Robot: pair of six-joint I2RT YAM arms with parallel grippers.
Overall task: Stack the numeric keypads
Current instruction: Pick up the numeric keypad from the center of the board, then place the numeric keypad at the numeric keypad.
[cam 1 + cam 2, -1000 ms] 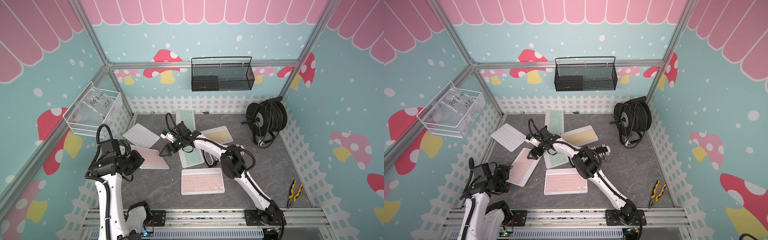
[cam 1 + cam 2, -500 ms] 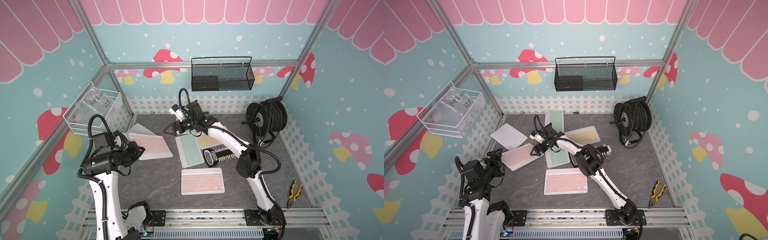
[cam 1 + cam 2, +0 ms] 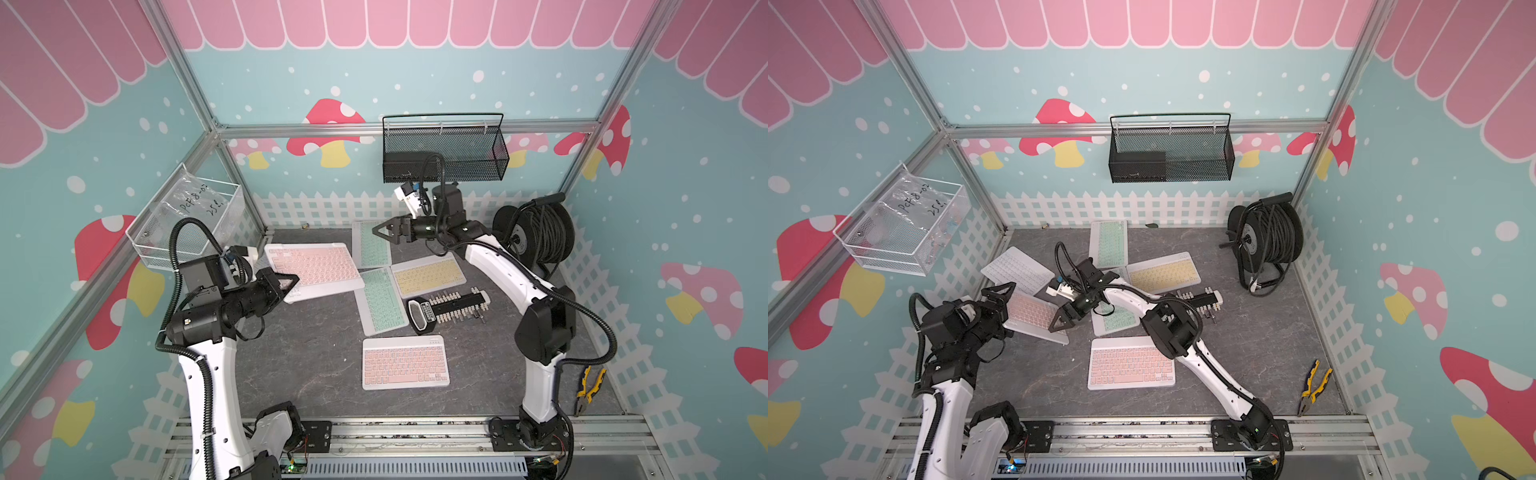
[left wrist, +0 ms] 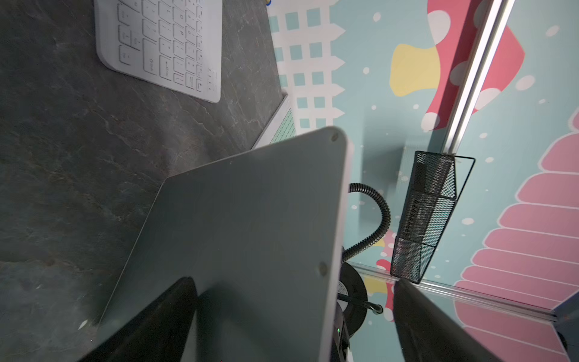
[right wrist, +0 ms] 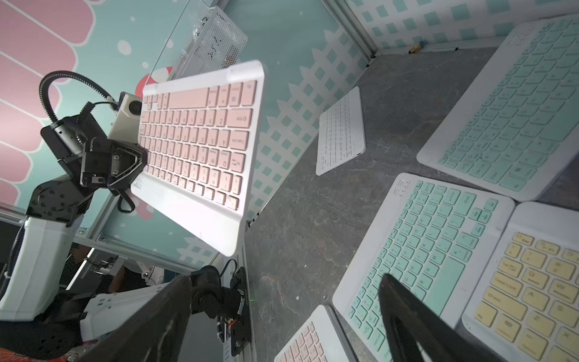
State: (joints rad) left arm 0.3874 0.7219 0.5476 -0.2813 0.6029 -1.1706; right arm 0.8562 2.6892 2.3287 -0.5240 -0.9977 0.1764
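The left gripper grips one short end of a pink keypad and holds it aloft, keys up and tilted; its jaws stand wide with the keypad slanting between them, one finger under the grey underside, the other over the key face at that end; at the end far from this gripper the keys read "shift", "Caps Lock" and "Tab". A white keypad lies flat on the floor below and ahead of this gripper. Behind it, on the wall, a wire tray holds a clear bag with handwriting that looks like "PCF8-02" and "25", the rest unclear. The right gripper hangs near the raised keypad's far end without touching it, jaws apart and empty; under it, by the back fence, lies a mint keypad; back toward its arm's base a second mint keypad and a yellow keypad lie just beside each other; past them sit a peg holder and a second pink keypad, flat and well apart from both grippers. The label on the mesh basket is too blurred to read.
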